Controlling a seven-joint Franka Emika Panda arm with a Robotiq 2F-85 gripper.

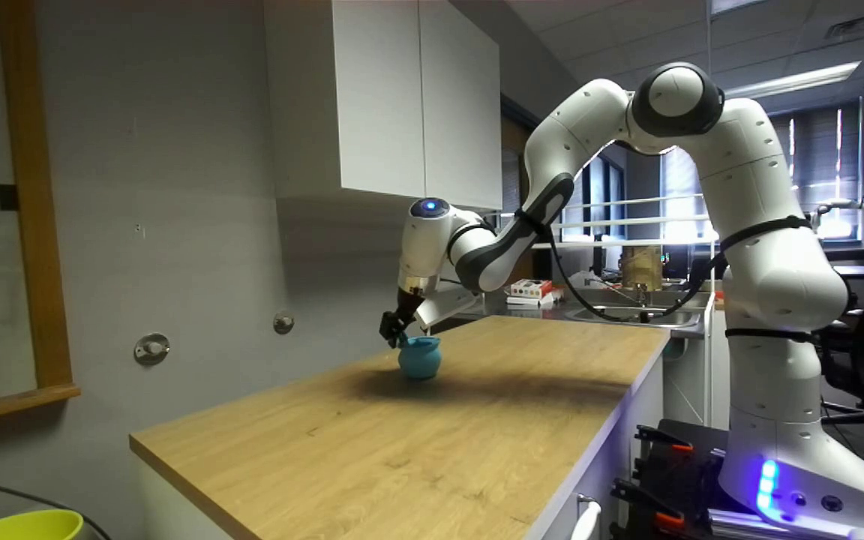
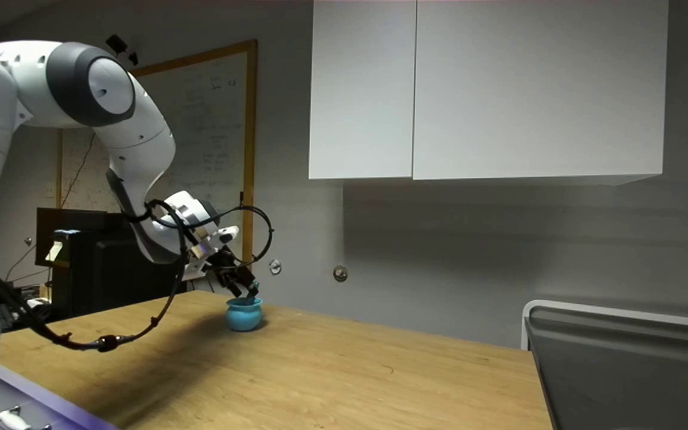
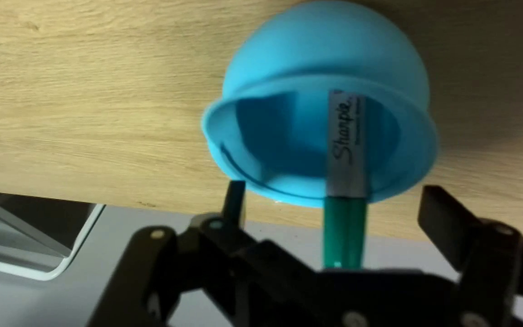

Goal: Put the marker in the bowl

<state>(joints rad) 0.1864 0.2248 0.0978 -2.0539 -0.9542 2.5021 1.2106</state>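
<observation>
Blue bowl (image 3: 325, 41) upright on the wooden countertop (image 1: 372, 465); in an exterior view, near its far edge by the grey wall (image 2: 439, 257). Marker (image 3: 347, 150) in bowl: labelled barrel right of centre in wrist view, lower end hidden by rim, green cap (image 3: 344, 231) projecting out. Gripper (image 3: 334, 210) unclenched; fingers (image 3: 234, 202) spread left and right of marker, both apart from it.

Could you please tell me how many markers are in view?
1. In the wrist view, the marker is partly inside the bowl, its green end between the jaws of the open gripper. Others may be hidden.
</observation>
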